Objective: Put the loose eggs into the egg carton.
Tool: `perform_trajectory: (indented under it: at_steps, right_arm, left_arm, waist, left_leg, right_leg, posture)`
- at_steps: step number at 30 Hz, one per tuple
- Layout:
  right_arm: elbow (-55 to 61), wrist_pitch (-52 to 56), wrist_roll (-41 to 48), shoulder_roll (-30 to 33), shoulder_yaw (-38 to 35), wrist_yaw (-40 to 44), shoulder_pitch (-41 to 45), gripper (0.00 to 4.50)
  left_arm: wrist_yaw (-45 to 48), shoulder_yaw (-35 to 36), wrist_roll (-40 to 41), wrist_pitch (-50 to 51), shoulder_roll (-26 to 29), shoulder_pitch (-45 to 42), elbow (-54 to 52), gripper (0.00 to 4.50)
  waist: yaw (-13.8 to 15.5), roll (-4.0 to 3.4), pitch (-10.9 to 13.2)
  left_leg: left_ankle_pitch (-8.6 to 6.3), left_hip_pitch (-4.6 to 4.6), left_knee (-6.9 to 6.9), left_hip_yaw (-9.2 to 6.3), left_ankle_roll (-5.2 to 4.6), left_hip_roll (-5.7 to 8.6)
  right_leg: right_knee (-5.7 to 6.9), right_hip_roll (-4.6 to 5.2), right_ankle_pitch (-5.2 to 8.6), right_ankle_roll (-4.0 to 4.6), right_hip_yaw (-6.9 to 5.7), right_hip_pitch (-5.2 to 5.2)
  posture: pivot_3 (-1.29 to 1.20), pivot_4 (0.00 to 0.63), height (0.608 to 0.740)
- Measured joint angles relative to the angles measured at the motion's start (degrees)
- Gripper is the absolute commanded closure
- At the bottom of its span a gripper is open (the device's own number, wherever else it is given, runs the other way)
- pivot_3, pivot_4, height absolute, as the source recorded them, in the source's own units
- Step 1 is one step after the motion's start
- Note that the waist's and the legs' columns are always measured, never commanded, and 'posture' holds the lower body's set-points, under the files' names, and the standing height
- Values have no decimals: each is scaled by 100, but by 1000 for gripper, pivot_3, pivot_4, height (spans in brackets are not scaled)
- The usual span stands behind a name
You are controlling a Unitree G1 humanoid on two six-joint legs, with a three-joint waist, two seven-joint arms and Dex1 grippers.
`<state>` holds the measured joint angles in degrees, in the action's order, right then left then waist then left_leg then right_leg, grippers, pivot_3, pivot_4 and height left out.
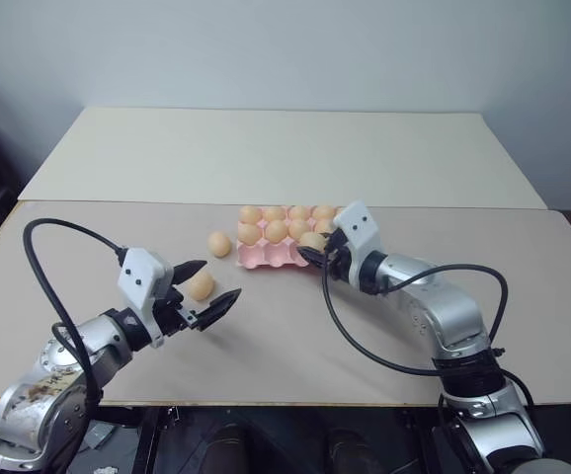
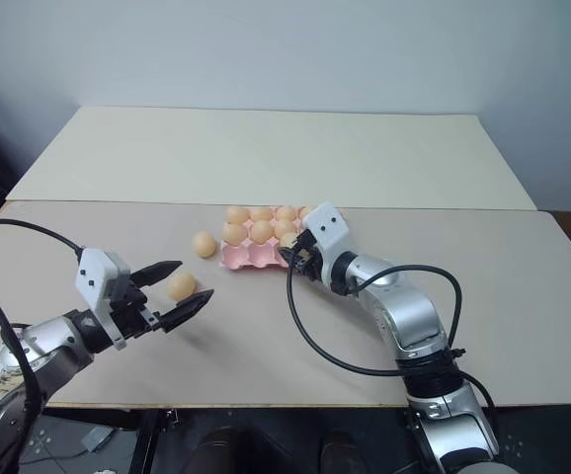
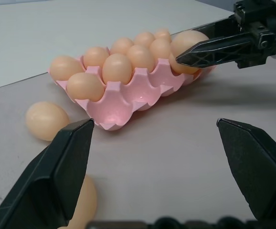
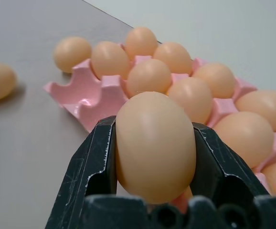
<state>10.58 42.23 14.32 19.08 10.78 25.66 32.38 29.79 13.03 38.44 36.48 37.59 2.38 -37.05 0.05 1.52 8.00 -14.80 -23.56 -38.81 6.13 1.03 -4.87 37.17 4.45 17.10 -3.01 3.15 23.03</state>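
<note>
- Your right gripper (image 4: 154,157) is clamped on one egg (image 4: 154,143); in the right wrist view the two black fingers (image 4: 88,171) press against its sides, and the egg stands upright between them.
- That held egg is at the near edge of the pink egg carton (image 1: 266,255), over its front row, toward the carton's right end. You cannot tell from these views whether the egg touches a cup.
- The carton lies flat on the beige table (image 1: 523,296), near the seam with the second, paler table (image 1: 285,148) behind it.
- Its back and middle rows are full of eggs (image 1: 277,229). The front row shows bare pink cups (image 3: 114,107) at the left end.
- Your left gripper (image 1: 199,291) is spread wide and holds nothing. It hovers over the table to the left of the carton, well apart from it, pointing roughly level toward the right.
- One loose egg (image 1: 202,285) shows between the open left fingers in the head views. In the left wrist view it lies on the table just beside the finger (image 3: 57,167) on that side, low down; you cannot tell whether they touch.
- A second loose egg (image 1: 219,244) lies on the table just beside the carton's left end, apart from it.
- Black cables (image 1: 58,257) loop from both wrists above the table.
</note>
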Motion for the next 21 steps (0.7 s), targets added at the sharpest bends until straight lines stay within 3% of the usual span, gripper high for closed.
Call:
perform_trajectory:
  at_steps: [19,21]
  right_arm:
    - [-831,-26,-467,-446,411,115,477,2745]
    - [-831,11,-476,-477,409,64,489,2048]
  left_arm:
    - [-236,-57,11,73,-74,101,-288,0]
    - [-240,-56,16,103,-75,140,-292,0]
  waist:
    - [-82,0,0]
    - [-83,0,0]
  left_leg:
    - [2,1,5,1,4,-2]
    - [2,1,5,2,4,-2]
  right_leg:
    - [3,-1,0,0,0,3]
    - [2,-1,0,0,0,3]
  posture:
    - [0,150,740]
    - [0,150,740]
